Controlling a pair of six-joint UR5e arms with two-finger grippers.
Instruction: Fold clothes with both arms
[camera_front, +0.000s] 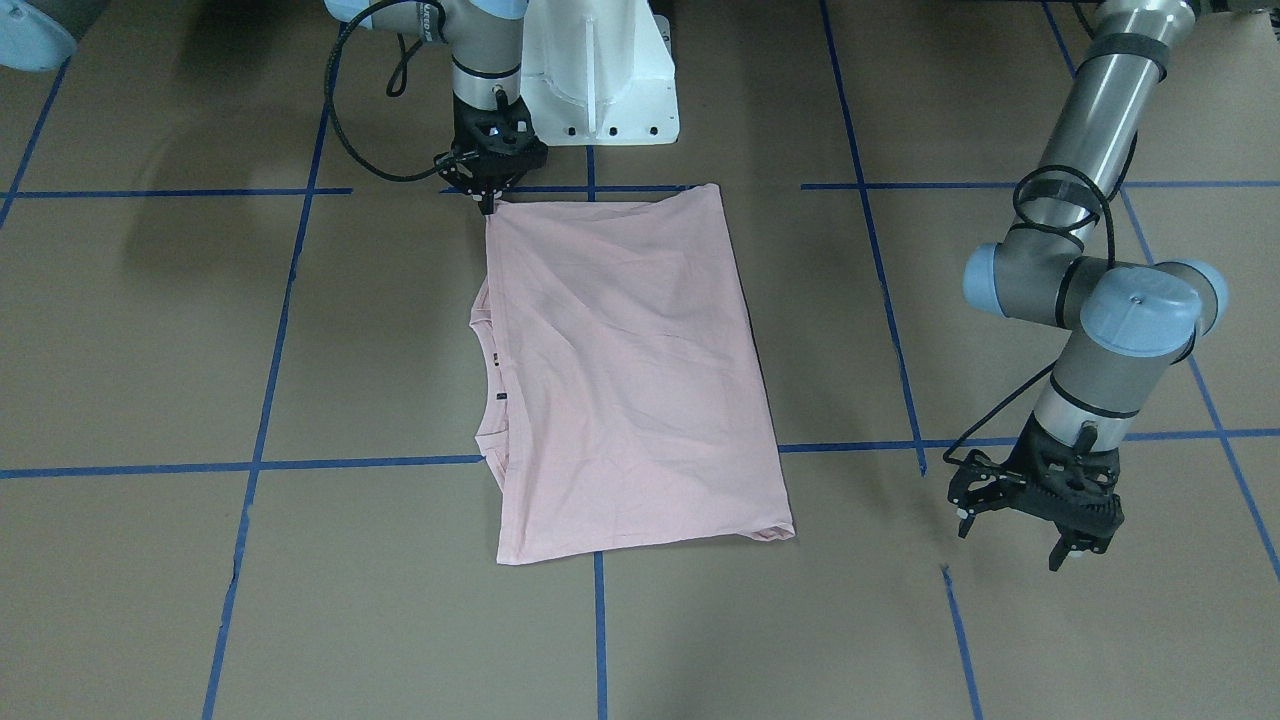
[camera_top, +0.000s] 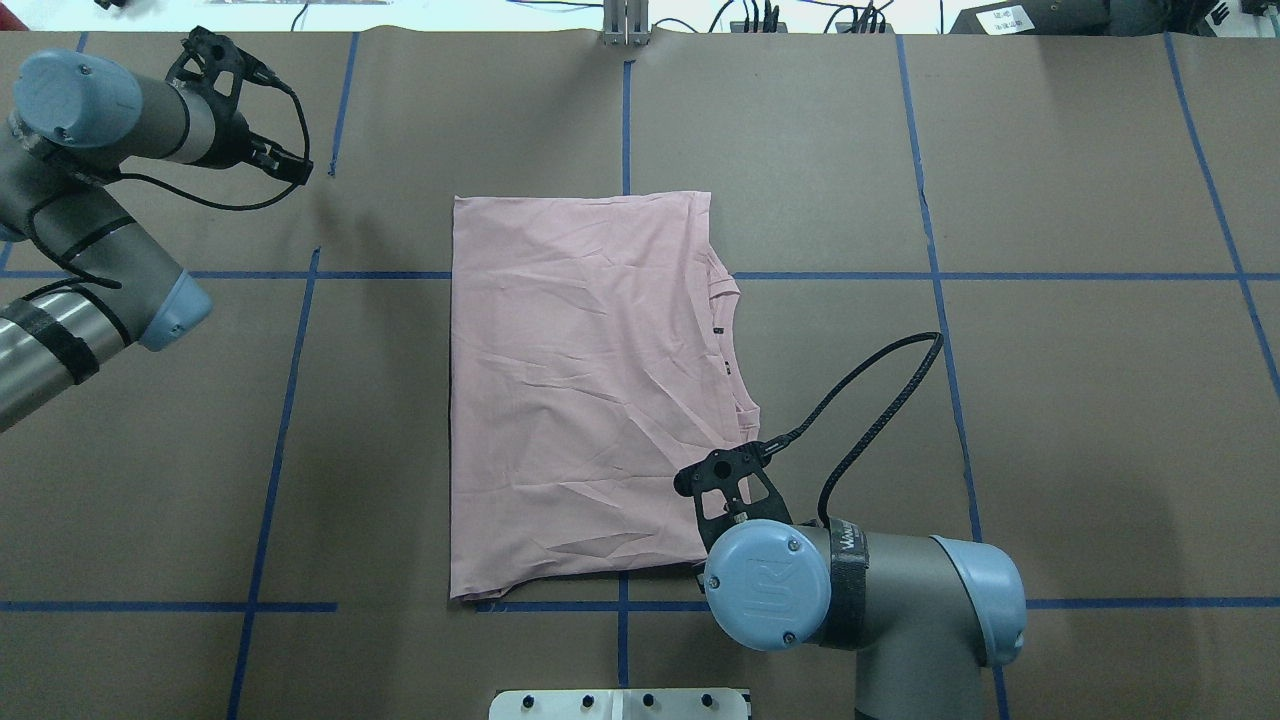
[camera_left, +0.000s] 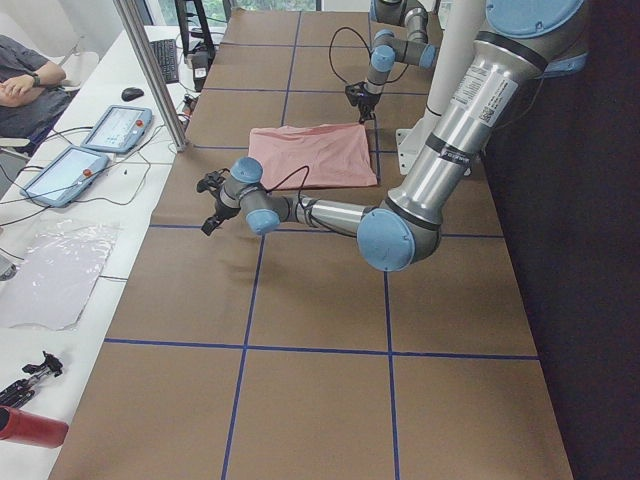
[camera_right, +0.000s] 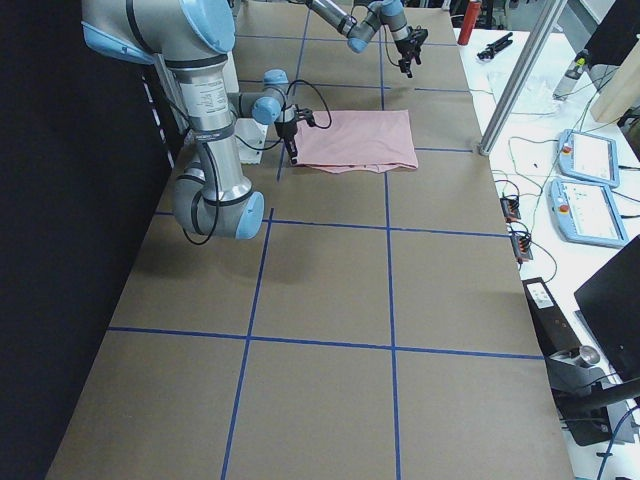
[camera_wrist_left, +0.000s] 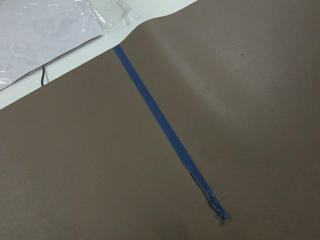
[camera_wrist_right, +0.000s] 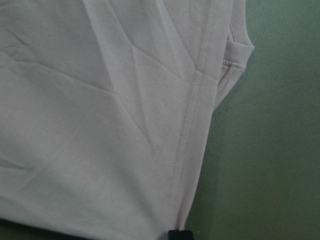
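A: Nearest the front camera hangs the left gripper (camera_front: 1010, 540), its fingers spread and empty, well apart from the cloth.

B: And the T-shirt (camera_front: 630, 380)?

A: It lies flat in the middle of the table (camera_front: 300, 600), just in front of the white pedestal (camera_front: 600, 80). It is folded into a long rectangle with the plain pink side up and no print showing. The ribbed collar (camera_front: 487, 385) peeks out along one long edge.

B: The right gripper (camera_front: 489, 203)?

A: Its fingers are pressed together at the corner nearest the pedestal, and they look to be pinching it.

B: How will the shirt handle?

A: I'd judge it light, soft and limp, with creases all over. It will sag and drag if lifted by one corner alone. Better to hold two corners of the same short edge, through all the layers, so the fold stays square.
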